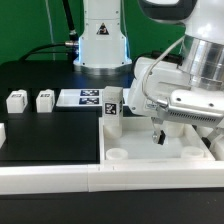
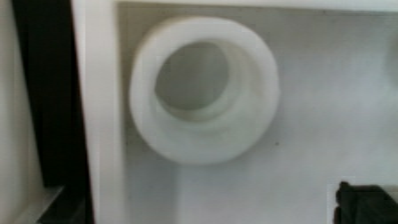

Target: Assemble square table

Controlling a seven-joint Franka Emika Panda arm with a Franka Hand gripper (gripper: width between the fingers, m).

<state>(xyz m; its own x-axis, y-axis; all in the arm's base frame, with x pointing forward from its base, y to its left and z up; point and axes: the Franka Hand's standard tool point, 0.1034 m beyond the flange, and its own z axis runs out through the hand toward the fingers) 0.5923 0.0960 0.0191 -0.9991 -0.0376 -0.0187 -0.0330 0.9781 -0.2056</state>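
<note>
White plastic square tabletop (image 1: pixel 140 152) with raised rim, laid on the black table (image 1: pixel 50 140), with the dark-fingered gripper (image 1: pixel 157 136) poised over its interior near a round corner socket (image 2: pixel 205 90); nothing is seen between the fingers, and their spread cannot be told from either view. One short white tagged leg (image 1: pixel 113 103) is stood upright at the tabletop's corner, while two further legs (image 1: pixel 44 100) are placed well apart from the tabletop, left of the marker board (image 1: pixel 85 97). A sideways sweep of the wrist is judged the likely hazard, since the upright leg, if not fully seated, could be toppled, or the tabletop shoved askew.
</note>
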